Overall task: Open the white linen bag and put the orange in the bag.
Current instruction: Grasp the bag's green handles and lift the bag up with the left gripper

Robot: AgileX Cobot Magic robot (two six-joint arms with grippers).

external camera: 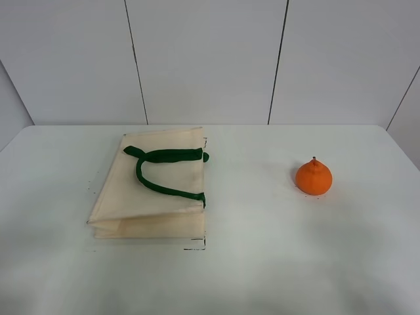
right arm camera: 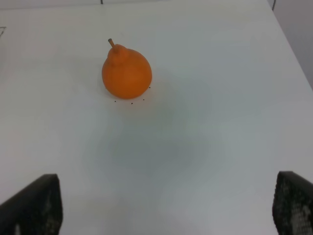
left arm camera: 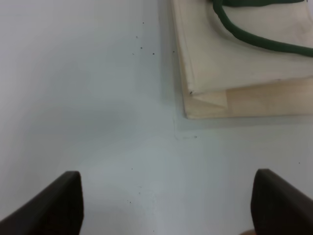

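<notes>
The white linen bag (external camera: 154,190) lies flat and folded on the left of the table, with its dark green strap handles (external camera: 161,172) on top. Its corner also shows in the left wrist view (left arm camera: 230,73). The orange (external camera: 314,177) stands alone on the right of the table and shows in the right wrist view (right arm camera: 126,73). Neither gripper shows in the exterior high view. My left gripper (left arm camera: 168,208) is open over bare table, short of the bag's corner. My right gripper (right arm camera: 164,208) is open and empty, well short of the orange.
The white table (external camera: 262,262) meets a white panelled wall (external camera: 210,59) at the back. Its right edge shows in the right wrist view (right arm camera: 288,44).
</notes>
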